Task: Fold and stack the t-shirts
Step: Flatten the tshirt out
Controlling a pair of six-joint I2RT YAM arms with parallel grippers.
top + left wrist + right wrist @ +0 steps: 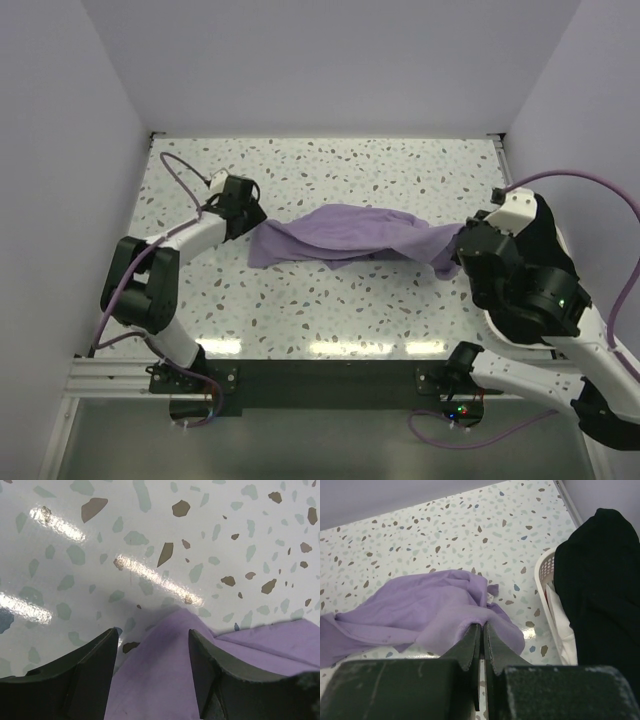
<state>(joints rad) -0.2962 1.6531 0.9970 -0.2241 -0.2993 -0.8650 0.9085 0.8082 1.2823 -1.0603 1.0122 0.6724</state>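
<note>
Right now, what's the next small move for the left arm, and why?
Probably close the left end effector: it is open astride a corner of the purple t-shirt, while the right end effector is shut on the other end. Then both ends would be held for spreading.

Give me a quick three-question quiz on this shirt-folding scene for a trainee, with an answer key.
1. True or false: the left pincer has its fingers spread, with an edge of the purple t-shirt between them.
2. What drapes over the white basket? A) a black cloth B) a red towel C) a yellow sock
3. Fill in: the right pincer is shut on the ______ t-shirt.
Key: 1 true; 2 A; 3 purple.
</note>
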